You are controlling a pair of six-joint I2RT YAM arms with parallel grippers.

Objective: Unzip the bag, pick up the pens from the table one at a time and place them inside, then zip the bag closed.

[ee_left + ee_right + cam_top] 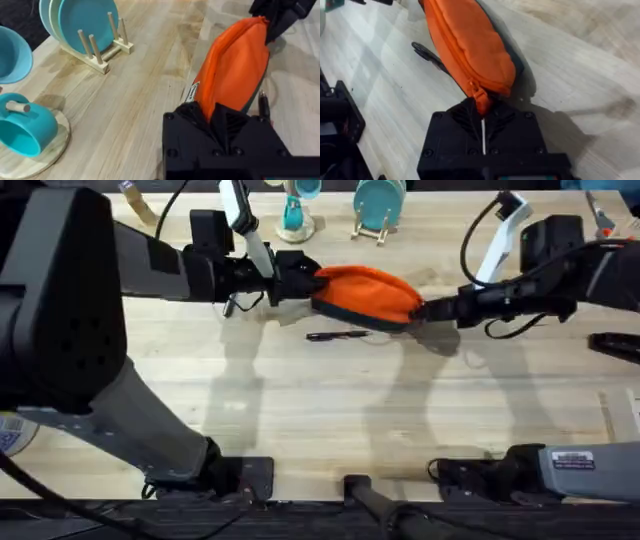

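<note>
Both end effectors stretch the bag [365, 295] lengthwise across the table [320, 410].

We see the orange bag [367, 292], oblong with a dark navy lower strip, lifted above the pale plank table [320, 410] and stretched lengthwise, its zipper drawn fully closed. One slim black pen [337, 335] lies flat on the table just beneath the bag's front edge.

Robotics lab bench: pale plank table [330, 410], two arm bases bolted at 6 o'clock, staged teal plates in wooden rack [82, 25], teal mug on stand [25, 130] at 12 o'clock.
</note>
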